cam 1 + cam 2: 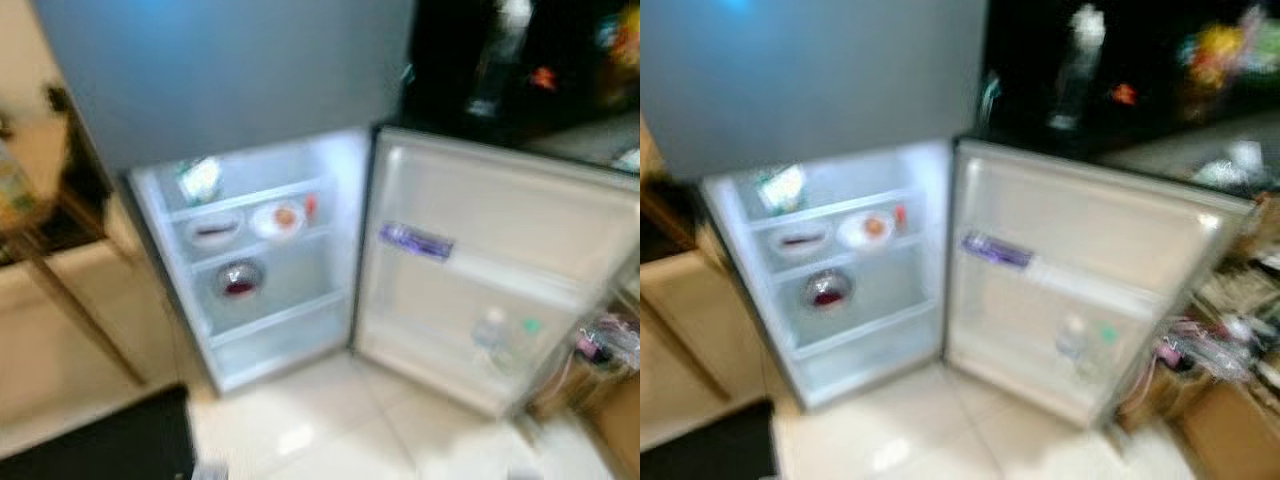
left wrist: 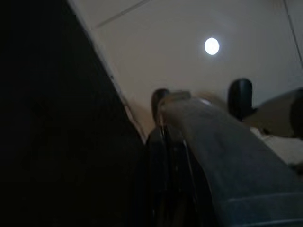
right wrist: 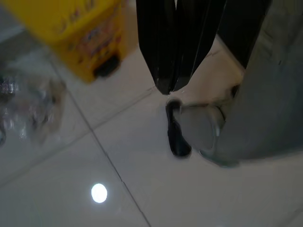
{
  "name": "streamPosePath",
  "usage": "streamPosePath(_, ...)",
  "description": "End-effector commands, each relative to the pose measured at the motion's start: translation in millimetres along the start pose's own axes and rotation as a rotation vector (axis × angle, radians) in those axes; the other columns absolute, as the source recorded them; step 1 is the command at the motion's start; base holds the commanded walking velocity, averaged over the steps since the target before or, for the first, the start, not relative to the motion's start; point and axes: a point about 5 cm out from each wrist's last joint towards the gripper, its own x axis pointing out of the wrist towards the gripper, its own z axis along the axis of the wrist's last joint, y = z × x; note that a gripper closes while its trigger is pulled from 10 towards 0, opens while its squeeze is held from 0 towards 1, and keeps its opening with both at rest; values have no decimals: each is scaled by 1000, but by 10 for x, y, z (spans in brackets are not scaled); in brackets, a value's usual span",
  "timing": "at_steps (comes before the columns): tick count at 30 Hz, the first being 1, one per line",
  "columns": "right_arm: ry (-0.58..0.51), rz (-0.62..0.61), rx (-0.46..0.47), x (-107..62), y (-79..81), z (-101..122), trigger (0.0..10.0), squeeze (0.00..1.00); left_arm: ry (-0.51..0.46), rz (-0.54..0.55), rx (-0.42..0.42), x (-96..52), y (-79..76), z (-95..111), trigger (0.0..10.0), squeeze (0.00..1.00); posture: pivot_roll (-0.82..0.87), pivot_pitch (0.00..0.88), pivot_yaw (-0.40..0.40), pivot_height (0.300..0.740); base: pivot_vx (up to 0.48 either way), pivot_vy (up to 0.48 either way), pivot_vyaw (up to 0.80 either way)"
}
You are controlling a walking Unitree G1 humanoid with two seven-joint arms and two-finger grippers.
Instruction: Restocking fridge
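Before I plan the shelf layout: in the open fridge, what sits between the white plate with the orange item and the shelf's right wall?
A small red item, too blurred to identify, stands between the plate and that wall in the left eye view.

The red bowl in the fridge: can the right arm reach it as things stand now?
Probably not yet. The fridge door is open and nothing blocks the bowl, but the right end effector hangs by the floor, shut.

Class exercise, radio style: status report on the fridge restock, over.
Right gripper shut, empty, hanging over white tile floor. Grey fridge ahead, lower door swung open; bowls on lit shelves, bottle in door rack. Path looks clear.
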Motion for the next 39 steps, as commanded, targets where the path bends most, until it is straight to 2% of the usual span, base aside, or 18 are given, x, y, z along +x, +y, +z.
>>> streamPosePath(1,-43,0,-3,9,1,136,10000,0,24,-2,19,-5,4,-40,10000,0,-101,0,-16,740,0,0,0)
streamPosePath(7,-41,-1,-3,8,-2,134,10000,0,27,-12,26,-3,-6,-38,10000,0,-102,0,-16,740,0,0,0)
streamPosePath(26,-35,-14,-29,13,6,134,10000,0,34,-34,39,2,-46,-43,10000,0,-98,0,-15,740,0,-480,0)
streamPosePath(33,-41,-11,-20,16,15,147,10000,0,33,-37,37,2,-52,-44,10000,0,-98,0,-15,740,0,-480,-704)
streamPosePath(39,-45,-14,-20,13,4,158,10000,0,35,-39,37,1,-57,-53,10000,0,-101,0,-19,740,0,-480,0)
